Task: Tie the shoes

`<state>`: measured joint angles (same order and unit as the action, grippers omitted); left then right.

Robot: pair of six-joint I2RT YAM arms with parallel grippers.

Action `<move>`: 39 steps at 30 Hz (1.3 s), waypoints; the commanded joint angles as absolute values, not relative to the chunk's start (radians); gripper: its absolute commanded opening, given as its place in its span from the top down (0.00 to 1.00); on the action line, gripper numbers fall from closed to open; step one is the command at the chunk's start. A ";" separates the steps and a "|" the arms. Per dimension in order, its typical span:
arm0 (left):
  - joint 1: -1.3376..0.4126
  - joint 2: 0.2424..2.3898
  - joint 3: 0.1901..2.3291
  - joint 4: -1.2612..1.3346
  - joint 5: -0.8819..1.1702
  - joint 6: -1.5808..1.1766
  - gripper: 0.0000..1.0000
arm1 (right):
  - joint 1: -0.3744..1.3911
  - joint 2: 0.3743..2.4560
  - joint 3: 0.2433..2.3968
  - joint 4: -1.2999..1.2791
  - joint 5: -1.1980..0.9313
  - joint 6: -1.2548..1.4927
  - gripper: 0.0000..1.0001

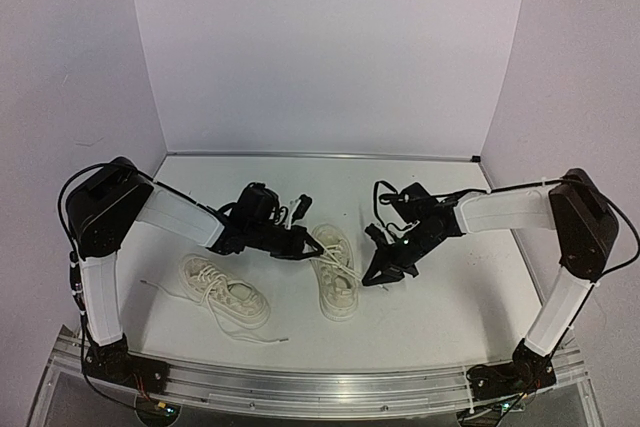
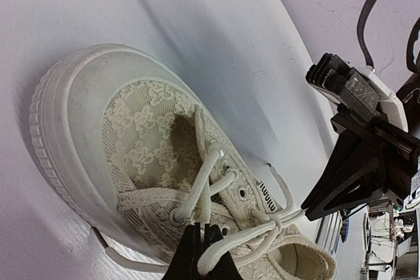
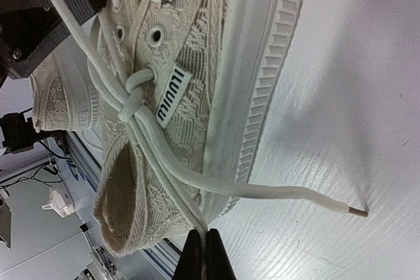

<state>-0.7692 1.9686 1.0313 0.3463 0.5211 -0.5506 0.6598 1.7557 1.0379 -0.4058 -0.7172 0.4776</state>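
Both claws closed, each pinching lace (image 2: pixel 246 235). Left claw (image 2: pixel 199 259) grips strand above shoe (image 2: pixel 151 155) tongue. Right claw (image 3: pixel 204 257) grips strand just off shoe's side. Shoe lies between claws on desk (image 1: pixel 440 297). Crossing (image 3: pixel 134 108) by top eyelets looks slack.

Judgement: cinching first knot. Pull outward, opposite ways, evenly and low. Thin lace may slip; shoe may drag sideways.

Free tip (image 3: pixel 357 212) near right claw. Other shoe (image 1: pixel 225 292) beyond left claw, laces trailing.

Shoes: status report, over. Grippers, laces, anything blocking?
Left gripper shut on lace. Right gripper shut on lace. Centre shoe: laces crossed, no bow. Other shoe loose; nothing blocking.
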 commanded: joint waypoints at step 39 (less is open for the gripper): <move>-0.704 1.424 1.130 -0.684 0.105 -0.650 0.00 | 0.661 1.315 0.956 -0.402 -0.525 0.595 0.08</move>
<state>-0.7031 1.5266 1.2663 -0.5958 0.1264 -0.5462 0.6598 1.3407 1.0883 -0.4599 -0.5630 0.5423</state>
